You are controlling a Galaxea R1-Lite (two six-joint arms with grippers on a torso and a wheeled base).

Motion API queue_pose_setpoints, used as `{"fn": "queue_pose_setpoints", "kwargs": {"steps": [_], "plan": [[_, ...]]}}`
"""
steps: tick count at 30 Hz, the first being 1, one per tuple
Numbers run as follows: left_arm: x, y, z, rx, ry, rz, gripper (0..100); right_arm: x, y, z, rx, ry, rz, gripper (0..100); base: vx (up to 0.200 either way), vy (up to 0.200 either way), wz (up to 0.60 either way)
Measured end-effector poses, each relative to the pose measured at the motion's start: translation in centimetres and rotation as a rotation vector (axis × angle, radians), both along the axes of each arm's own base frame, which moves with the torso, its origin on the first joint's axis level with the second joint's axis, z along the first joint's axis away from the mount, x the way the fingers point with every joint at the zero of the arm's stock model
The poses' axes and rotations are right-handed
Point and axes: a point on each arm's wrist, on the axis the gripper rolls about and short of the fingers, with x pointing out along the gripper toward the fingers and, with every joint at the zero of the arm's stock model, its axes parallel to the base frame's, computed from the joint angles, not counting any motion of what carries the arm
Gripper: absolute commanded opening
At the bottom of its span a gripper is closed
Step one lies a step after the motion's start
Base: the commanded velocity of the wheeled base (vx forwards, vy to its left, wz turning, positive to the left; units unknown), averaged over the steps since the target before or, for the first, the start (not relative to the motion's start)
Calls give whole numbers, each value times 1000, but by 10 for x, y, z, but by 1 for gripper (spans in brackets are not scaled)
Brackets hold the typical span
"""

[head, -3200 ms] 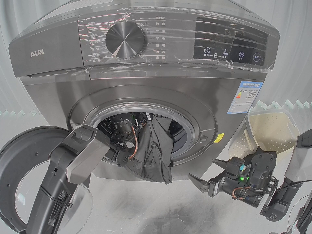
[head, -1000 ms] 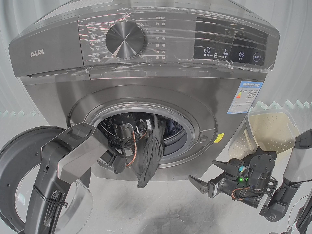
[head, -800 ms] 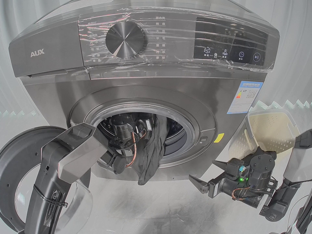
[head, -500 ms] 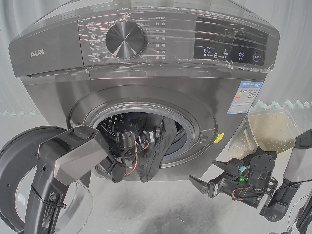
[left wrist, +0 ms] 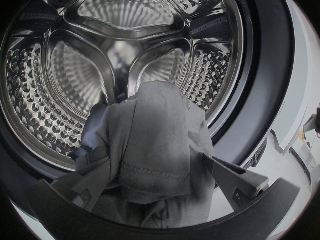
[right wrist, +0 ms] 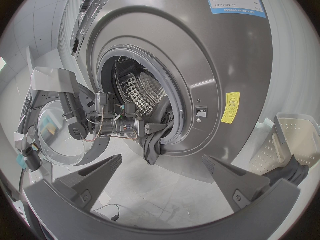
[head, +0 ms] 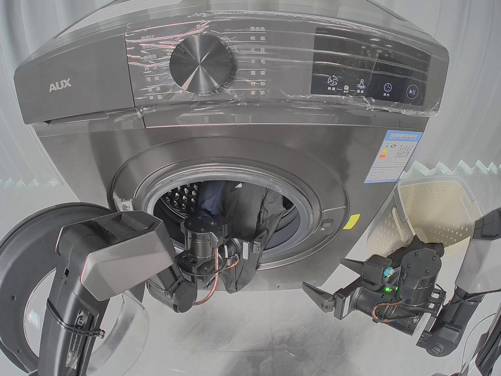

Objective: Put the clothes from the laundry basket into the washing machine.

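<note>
The dark garment lies across the mouth of the washing machine. Its upper part is inside the drum, and its lower part hangs over the bottom rim of the opening toward the floor. Behind it in the drum, touching it, sits a pale bluish piece of cloth.

My left claw is at the lower edge of the opening with its fingers spread wide. The garment is bunched between them and drapes over one finger, but I am not pinching it. The machine's round door stands swung open on my left, behind my left forearm.

My right claw hangs low in front of the machine, to the right of the opening and well apart from the garment. Its fingers are spread with nothing between them.

The cream laundry basket stands tilted just beside the machine on my right, behind my right wrist. Another dark piece of clothing hangs over its rim.
</note>
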Motion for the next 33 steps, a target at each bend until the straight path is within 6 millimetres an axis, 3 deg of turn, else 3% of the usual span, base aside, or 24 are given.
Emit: {"fn": "queue_pose_setpoints", "kwargs": {"steps": [1, 8, 14, 19, 28, 33], "plan": [[0, 0, -2, 7, 1, 0, 0, 0, 0, 0, 0, 0, 0, 100, 0, 0, 0], [4, 2, -16, 28, 15, 1, 0, 0, 0, 0, 0, -1, 0, 100, 0, 0, 0], [11, -1, -14, 4, -5, -3, 0, 0, 0, 0, 1, 0, 2, 100, 0, 0, 0], [27, -6, 3, -52, -81, 39, 0, 0, 1, 0, 1, 0, 2, 100, 0, 0, 0], [70, -3, 56, -185, -299, 157, 0, 0, 0, 0, 0, 1, 1, 100, 0, 0, 0], [85, 8, 65, -212, -349, 208, 0, 0, 0, 0, 0, 2, -2, 100, 0, 0, 0]]}}
